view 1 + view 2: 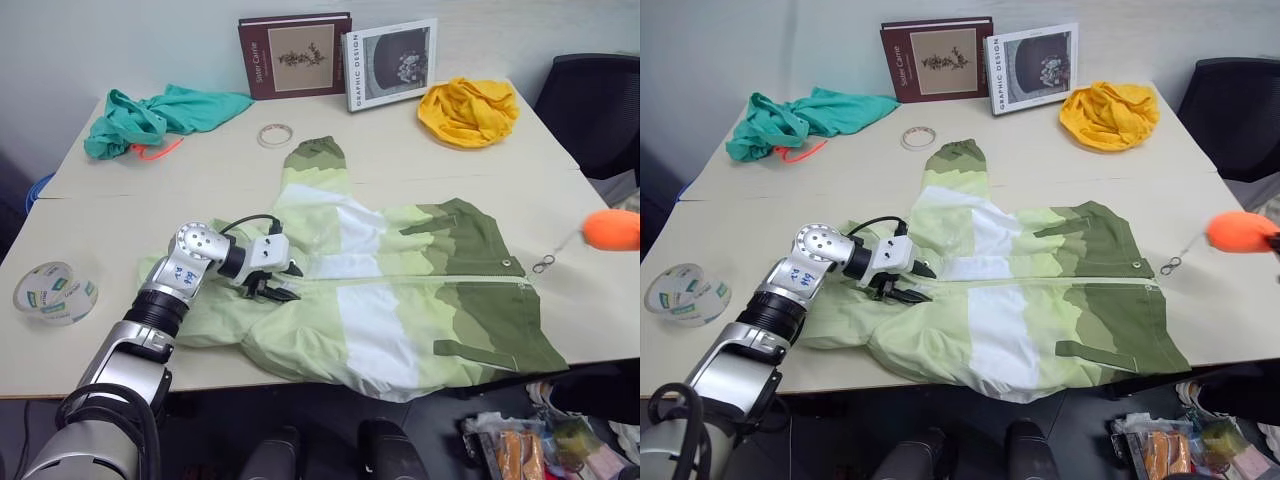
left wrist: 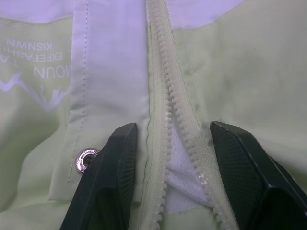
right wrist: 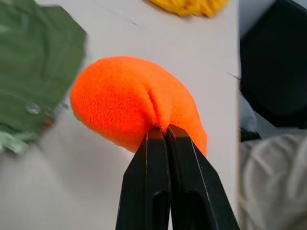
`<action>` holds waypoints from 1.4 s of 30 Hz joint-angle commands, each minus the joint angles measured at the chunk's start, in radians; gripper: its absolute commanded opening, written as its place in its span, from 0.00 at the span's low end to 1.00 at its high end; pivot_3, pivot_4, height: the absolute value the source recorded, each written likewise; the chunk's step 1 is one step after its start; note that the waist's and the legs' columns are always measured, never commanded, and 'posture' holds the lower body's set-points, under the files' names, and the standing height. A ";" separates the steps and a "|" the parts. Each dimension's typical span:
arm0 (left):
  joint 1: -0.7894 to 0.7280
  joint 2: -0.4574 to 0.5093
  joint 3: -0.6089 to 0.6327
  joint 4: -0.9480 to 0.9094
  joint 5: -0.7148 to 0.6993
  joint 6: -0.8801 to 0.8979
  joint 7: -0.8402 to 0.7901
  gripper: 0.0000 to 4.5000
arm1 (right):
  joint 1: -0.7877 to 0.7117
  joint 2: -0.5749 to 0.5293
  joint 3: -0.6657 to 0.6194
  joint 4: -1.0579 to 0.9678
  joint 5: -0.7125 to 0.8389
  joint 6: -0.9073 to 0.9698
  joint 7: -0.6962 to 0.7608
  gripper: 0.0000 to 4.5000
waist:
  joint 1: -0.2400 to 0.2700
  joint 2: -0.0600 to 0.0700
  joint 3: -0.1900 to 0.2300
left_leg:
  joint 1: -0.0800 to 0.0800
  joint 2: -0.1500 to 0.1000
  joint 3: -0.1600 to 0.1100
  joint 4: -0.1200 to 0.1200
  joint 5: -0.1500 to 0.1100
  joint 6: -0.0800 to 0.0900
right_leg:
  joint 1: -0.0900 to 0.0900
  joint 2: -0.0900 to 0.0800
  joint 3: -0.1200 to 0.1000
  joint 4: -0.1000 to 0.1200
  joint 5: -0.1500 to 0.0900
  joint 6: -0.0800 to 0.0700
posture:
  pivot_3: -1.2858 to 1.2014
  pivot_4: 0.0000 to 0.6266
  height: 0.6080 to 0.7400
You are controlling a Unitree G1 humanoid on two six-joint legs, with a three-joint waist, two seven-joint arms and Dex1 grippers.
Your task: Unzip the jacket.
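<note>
the jacket (image 1: 400,300) lies flat on the desk (image 1: 120,330). the left tool (image 2: 168,158), half open, presses the collar end with the zipper (image 2: 168,86) between its fingers. the right tool (image 3: 163,132), closed on an orange ball (image 3: 129,103), seems to pull the slider by a cord; next, pull further away.

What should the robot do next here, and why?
Probably draw the right gripper a bit farther from the hem of the jacket. It is shut on the orange puff, whose cord leads to a ring by the hem end of the zipper, while the left gripper, open, straddles the zipper where its teeth part. Whether the slider has run out, I cannot tell.
</note>
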 commanded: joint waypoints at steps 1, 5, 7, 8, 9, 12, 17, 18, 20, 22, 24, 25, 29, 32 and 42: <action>0.037 0.010 0.002 -0.022 -0.017 0.057 -0.028 0.56 | -0.020 0.025 0.082 -0.119 0.039 0.039 0.039 0.01 | 0.001 0.000 0.000 | 0.000 0.000 0.000 0.000 0.000 0.000 | 0.000 0.000 0.000 0.000 0.000 0.000 | 0.52 0.24 1.00; 0.060 0.035 -0.009 -0.042 0.003 0.043 -0.019 0.56 | -0.043 0.012 0.114 -0.120 0.025 0.031 0.038 0.01 | 0.007 0.000 0.000 | -0.006 -0.001 -0.003 0.004 0.000 0.000 | -0.004 -0.001 0.000 0.001 0.000 0.000 | 0.52 0.24 1.00; 0.072 0.046 -0.016 -0.041 0.014 0.026 -0.013 0.56 | -0.034 -0.015 0.087 -0.088 0.025 0.028 0.033 0.01 | 0.007 0.000 0.000 | -0.007 -0.001 -0.003 0.005 -0.001 0.001 | -0.004 -0.001 0.000 0.000 0.000 0.000 | 0.52 0.24 1.00; 0.076 0.046 -0.015 -0.041 0.013 0.027 -0.011 0.56 | -0.020 -0.034 0.063 -0.063 0.018 0.021 0.032 0.01 | 0.008 0.000 0.000 | -0.007 -0.001 -0.003 0.005 -0.001 0.001 | -0.004 -0.001 0.000 0.000 0.000 0.000 | 0.52 0.24 1.00; 0.078 0.047 -0.014 -0.041 0.011 0.027 -0.009 0.56 | -0.005 -0.054 0.037 -0.037 0.012 0.014 0.029 0.01 | 0.010 0.000 0.000 | -0.007 -0.001 -0.003 0.005 -0.001 0.001 | -0.004 -0.001 0.000 0.000 0.000 0.000 | 0.52 0.24 1.00; 0.080 0.050 -0.013 -0.047 0.008 0.028 -0.007 0.56 | 0.030 -0.100 -0.010 0.026 0.002 -0.014 0.029 0.01 | 0.016 0.000 0.000 | -0.007 -0.001 -0.003 0.005 -0.001 0.001 | -0.003 -0.001 0.000 0.000 0.000 0.000 | 0.52 0.24 1.00; 0.078 0.052 -0.015 -0.046 0.011 0.025 0.006 0.56 | 0.042 -0.273 -0.143 0.359 -0.040 -0.132 -0.028 0.01 | 0.014 0.002 -0.001 | -0.006 -0.001 -0.001 0.004 -0.001 0.001 | -0.003 -0.001 0.000 0.000 0.000 0.000 | 0.52 0.24 1.00; 0.077 0.052 -0.016 -0.044 0.011 0.024 0.007 0.56 | 0.029 -0.290 -0.146 0.401 -0.037 -0.151 -0.026 0.01 | 0.013 0.002 -0.001 | -0.005 -0.001 -0.001 0.003 -0.001 0.001 | -0.003 -0.001 0.000 0.000 0.000 0.000 | 0.52 0.24 1.00; 0.076 0.050 -0.019 -0.036 0.013 0.017 0.011 0.56 | 0.029 -0.282 -0.141 0.398 -0.010 -0.167 0.030 0.01 | 0.005 0.002 -0.001 | -0.005 0.000 0.000 0.003 -0.001 0.001 | -0.003 -0.001 0.000 -0.001 0.000 0.000 | 0.52 0.24 1.00; 0.074 0.045 -0.021 -0.027 0.012 0.010 0.015 0.56 | 0.048 -0.230 -0.123 0.306 0.034 -0.125 0.083 0.01 | 0.000 0.002 -0.001 | -0.004 0.000 -0.001 0.003 -0.001 0.001 | -0.002 0.000 0.001 -0.001 0.000 0.000 | 0.52 0.24 1.00; 0.071 0.038 -0.022 -0.026 0.010 0.010 0.017 0.56 | 0.069 -0.151 -0.075 0.161 0.068 -0.077 0.090 0.01 | -0.001 0.002 -0.001 | -0.003 0.001 -0.001 0.003 -0.001 0.000 | -0.001 0.000 0.001 -0.002 0.000 0.000 | 0.52 0.24 1.00; 0.069 0.034 -0.022 -0.025 0.007 0.011 0.018 0.56 | 0.068 -0.108 -0.044 0.089 0.081 -0.050 0.078 0.01 | -0.001 0.001 -0.002 | -0.003 0.001 -0.001 0.003 -0.001 0.000 | 0.000 0.000 0.001 -0.002 0.000 0.000 | 0.52 0.24 1.00; 0.058 0.018 0.005 -0.057 -0.044 0.073 -0.004 0.56 | 0.081 -0.003 0.067 -0.106 0.093 0.039 0.070 0.01 | 0.005 0.003 -0.002 | -0.004 0.000 -0.002 0.005 -0.001 0.000 | -0.001 -0.001 0.001 0.000 0.000 0.000 | 0.52 0.24 1.00; 0.049 0.025 0.045 -0.108 -0.110 0.168 -0.041 0.60 | 0.104 -0.003 0.107 -0.181 0.115 0.111 0.114 0.05 | 0.023 0.003 -0.002 | -0.007 -0.001 -0.003 0.007 -0.001 0.001 | -0.003 -0.001 0.000 0.002 0.000 0.000 | 0.52 0.24 1.00; 0.132 0.367 0.275 -0.469 -0.406 0.574 -0.244 1.00 | 0.194 -0.192 -0.056 -0.137 0.157 0.237 0.325 0.70 | 0.022 0.000 0.000 | -0.009 0.000 -0.005 0.006 -0.002 0.000 | -0.005 -0.001 0.000 -0.001 0.000 -0.001 | 0.52 0.24 1.00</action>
